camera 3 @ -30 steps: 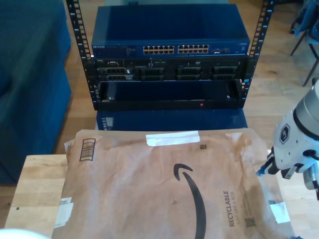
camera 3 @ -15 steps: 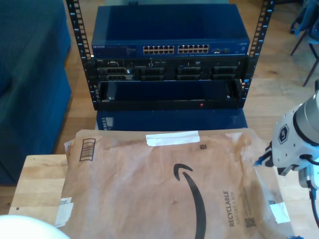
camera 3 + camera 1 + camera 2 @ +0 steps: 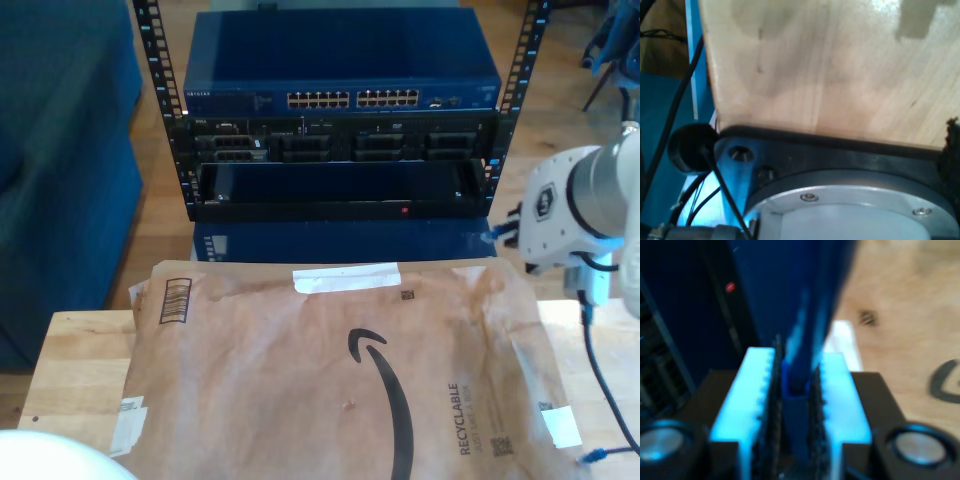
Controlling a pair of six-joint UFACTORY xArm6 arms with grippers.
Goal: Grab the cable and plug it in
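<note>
The exterior view looks from high above the near edge of a wooden table [image 3: 75, 365], facing down and forward across a brown paper mailer [image 3: 330, 370] to a server rack [image 3: 340, 125] standing beyond it. It stands well back and takes in both.

The second wrist view looks along my second gripper [image 3: 795, 385], very close to its pale pads [image 3: 840, 400], toward the dark rack front [image 3: 685, 315] with its red light [image 3: 730, 287] and part of the mailer [image 3: 905, 315]. The exterior view shares the same red light [image 3: 404, 211] and mailer.

The first wrist view sits close against a wooden board [image 3: 830, 70], above an arm's round base [image 3: 850, 210]; it is blurred.
</note>
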